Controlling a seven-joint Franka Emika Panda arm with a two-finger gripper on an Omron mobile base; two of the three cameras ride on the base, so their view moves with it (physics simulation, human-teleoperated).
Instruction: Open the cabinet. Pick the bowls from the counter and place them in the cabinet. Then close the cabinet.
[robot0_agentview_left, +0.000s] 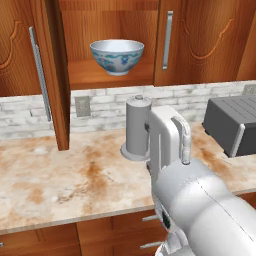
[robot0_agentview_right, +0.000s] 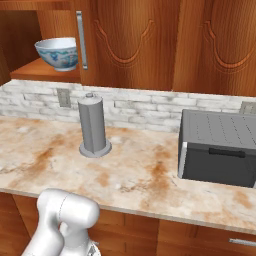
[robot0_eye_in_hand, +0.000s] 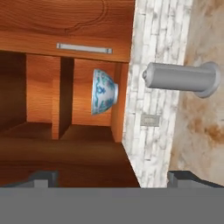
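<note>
Fingers of the gripper stand spread wide, holding nothing. One bowl sits on the cabinet shelf near its front edge; swinging the open left door carelessly could clip it.

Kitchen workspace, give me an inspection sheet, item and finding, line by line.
Surface: counter, beige stone with orange-brown patches.
Job's things: cabinet with left door open and right door shut; one bowl upright on its shelf; no second bowl seen.
Clutter: grey cylinder upright on the counter; dark grey toaster oven to its right.
Gripper: open, holding nothing, pointed at the cabinet.
Cables: nothing seen.
Surroundings: pale brick backsplash with outlet; drawers under the counter.
</note>
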